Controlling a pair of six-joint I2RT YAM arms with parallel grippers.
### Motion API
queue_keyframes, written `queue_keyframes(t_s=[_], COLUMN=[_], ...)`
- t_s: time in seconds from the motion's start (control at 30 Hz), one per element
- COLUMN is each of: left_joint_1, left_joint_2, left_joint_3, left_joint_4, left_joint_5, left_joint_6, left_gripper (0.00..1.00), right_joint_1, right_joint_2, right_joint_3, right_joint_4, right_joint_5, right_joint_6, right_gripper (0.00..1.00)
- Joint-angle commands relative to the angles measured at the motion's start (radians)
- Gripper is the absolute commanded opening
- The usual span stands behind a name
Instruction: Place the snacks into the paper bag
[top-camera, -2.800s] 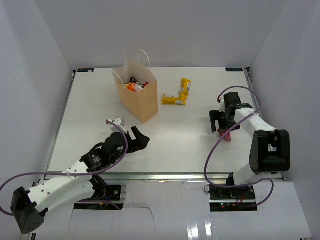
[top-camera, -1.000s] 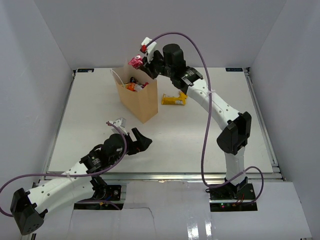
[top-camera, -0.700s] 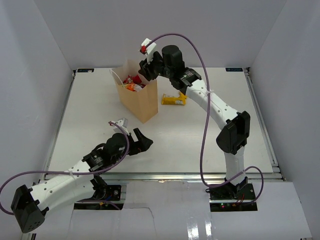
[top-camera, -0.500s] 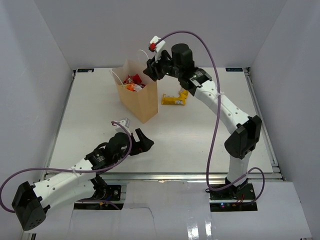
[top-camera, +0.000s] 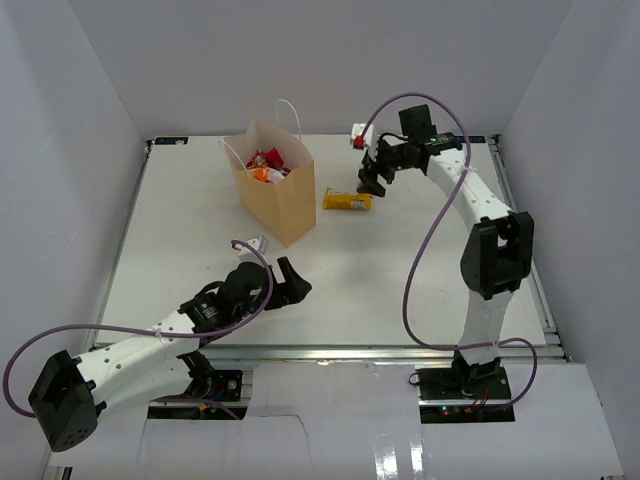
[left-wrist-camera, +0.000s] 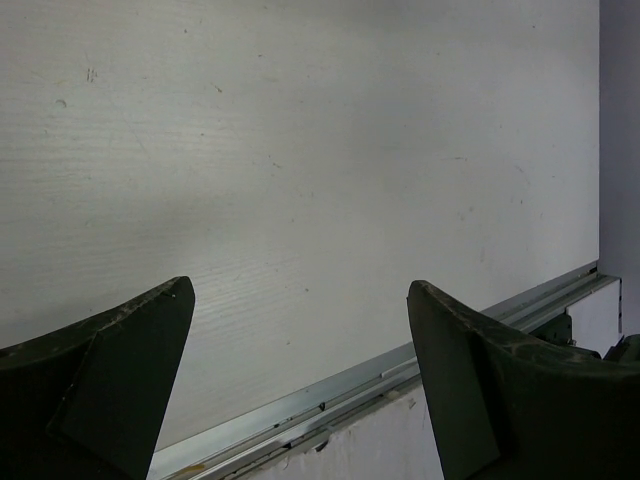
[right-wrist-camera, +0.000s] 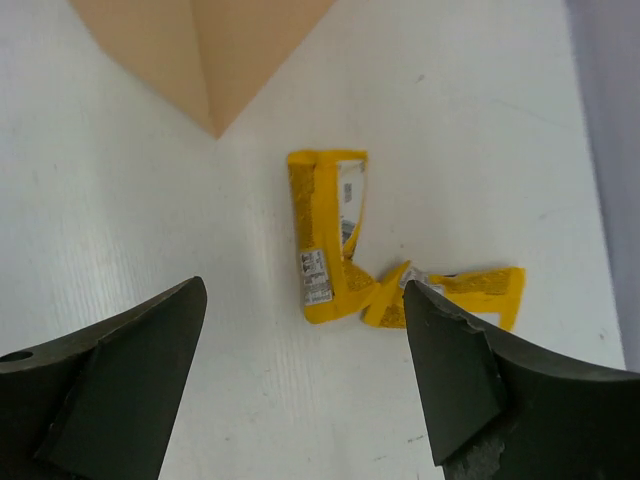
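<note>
The tan paper bag (top-camera: 276, 190) stands at the back left of the table with red and orange snack packets (top-camera: 265, 165) showing in its mouth; one corner of the bag shows in the right wrist view (right-wrist-camera: 205, 55). Two yellow packets lie on the table right of the bag: one (top-camera: 348, 201) (right-wrist-camera: 322, 240) and a second partly under the right gripper (right-wrist-camera: 470, 295). My right gripper (top-camera: 370, 182) (right-wrist-camera: 305, 375) is open and empty, hovering above these yellow packets. My left gripper (top-camera: 291, 285) (left-wrist-camera: 300, 385) is open and empty, low near the table's front edge.
White walls close in the table on three sides. A metal rail (left-wrist-camera: 400, 365) runs along the table's front edge beside the left gripper. The right arm's purple cable (top-camera: 430, 240) loops over the right side of the table.
My right gripper carried a pink packet over the bag, let it go into the bag, then swung right and down to the yellow packets. The left gripper crept slightly to the right.
</note>
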Motion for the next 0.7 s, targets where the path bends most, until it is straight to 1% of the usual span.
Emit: queue_keyframes(t_s=[0.0,0.07,0.1,0.17,0.2,0.27,0.3,0.33,0.5,0.67], left_joint_1=[0.0,0.0,0.0,0.0,0.0,0.0,0.0,0.0,0.0,0.0], left_joint_2=[0.018,0.037,0.041,0.049,0.047,0.041,0.038,0.032,-0.002,0.014], left_joint_3=[0.045,0.049,0.052,0.057,0.057,0.057,0.057,0.053,0.037,0.034], left_joint_4=[0.039,0.04,0.04,0.037,0.031,0.023,0.014,0.011,-0.009,-0.009], left_joint_5=[0.016,0.019,0.02,0.023,0.023,0.022,0.02,0.017,-0.001,-0.001], left_joint_6=[0.018,0.018,0.018,0.017,0.014,0.008,0.002,-0.003,-0.023,-0.028], left_gripper=[0.98,0.98,0.98,0.98,0.98,0.98,0.98,0.98,0.98,0.98], right_joint_1=[-0.009,-0.009,-0.009,-0.006,-0.004,0.003,0.005,0.008,0.016,0.025], right_joint_2=[0.115,0.166,0.195,0.278,0.336,0.382,0.416,0.429,0.487,0.525], right_joint_3=[0.105,0.15,0.2,0.263,0.323,0.361,0.371,0.372,0.358,0.348], right_joint_4=[-0.307,-0.332,-0.332,-0.32,-0.315,-0.291,-0.271,-0.257,-0.194,-0.13], right_joint_5=[-0.08,-0.052,-0.051,-0.049,-0.049,-0.039,-0.037,-0.034,-0.019,0.017], right_joint_6=[-0.572,-0.638,-0.657,-0.646,-0.619,-0.585,-0.562,-0.551,-0.479,-0.396], right_gripper=[0.85,0.86,0.86,0.87,0.87,0.91,0.92,0.98,0.96,0.95])
